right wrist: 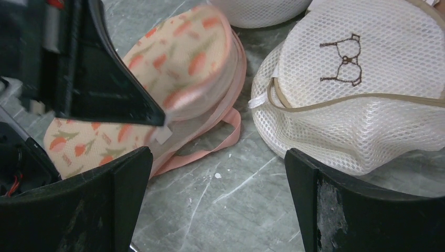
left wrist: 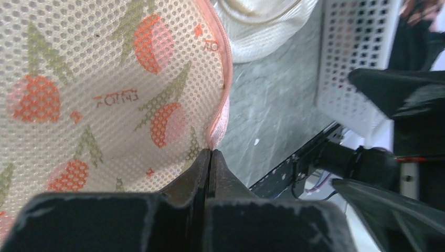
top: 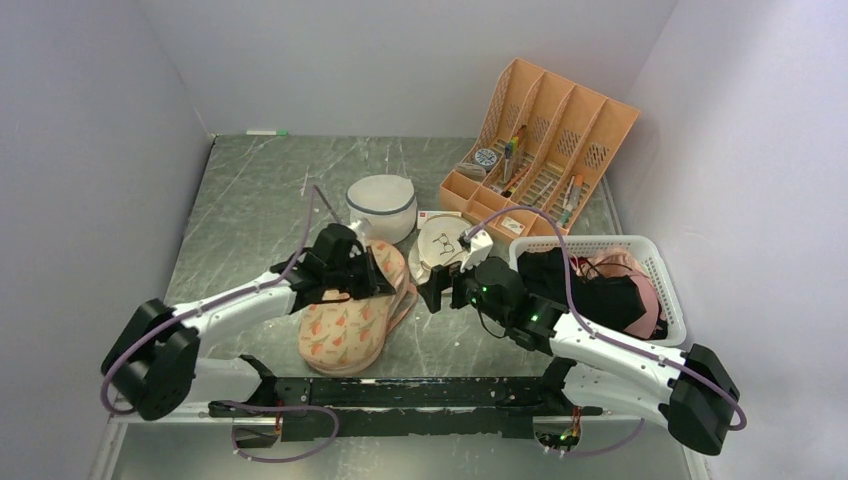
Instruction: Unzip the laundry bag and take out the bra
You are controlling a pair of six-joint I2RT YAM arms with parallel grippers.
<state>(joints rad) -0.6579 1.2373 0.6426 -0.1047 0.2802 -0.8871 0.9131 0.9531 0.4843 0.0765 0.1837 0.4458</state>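
While the left gripper [left wrist: 210, 157] is clenched on the pink zip edging [left wrist: 224, 79] of the laundry bag [top: 345, 325], the unzipping step is judged to be the one in hand. The bag is seen lying flat on the table [top: 250, 200] at the lower centre-left of the top view, its upper end beneath the left gripper. In the left wrist view the edging is seen running down into the closed fingertips at the lower centre. Whether a zip tab is caught between them cannot be told.

The right gripper [right wrist: 218, 205] is held wide apart and grasps nothing. It hangs just right of the patterned bag, over the bare table between that bag and the round cream bag [right wrist: 367, 105].

No bra is seen at the laundry bag, and how far the zip has been run cannot be made out. Black fabric [top: 590, 290] is seen in the white basket [top: 655, 270] at the right of the top view, well apart from the bag. Whether it is the bra cannot be told.

For the next move, a release of the curved edging by the left gripper is called for. For any later pull, the bag would probably need to be pinned down by the free right gripper, so that the zip runs rather than the whole bag being dragged.
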